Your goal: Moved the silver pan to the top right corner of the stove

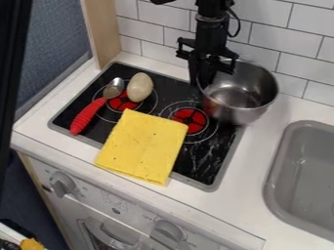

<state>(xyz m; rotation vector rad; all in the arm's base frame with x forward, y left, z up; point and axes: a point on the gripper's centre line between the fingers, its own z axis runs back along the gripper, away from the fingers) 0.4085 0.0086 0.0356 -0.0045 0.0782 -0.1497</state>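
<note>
The black two-finger gripper pinches the thin rim of the silver pan, presumably because its body is too wide to clasp, with the pan tilted across the stove's top right edge, overhanging the white countertop.

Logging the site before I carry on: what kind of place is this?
Looks like a toy or mock kitchen: a black stove top with red burner rings, a grey sink set in the counter, and knobs on the front panel.

The black arm hangs from the top edge, its end effector pointing down.
</note>
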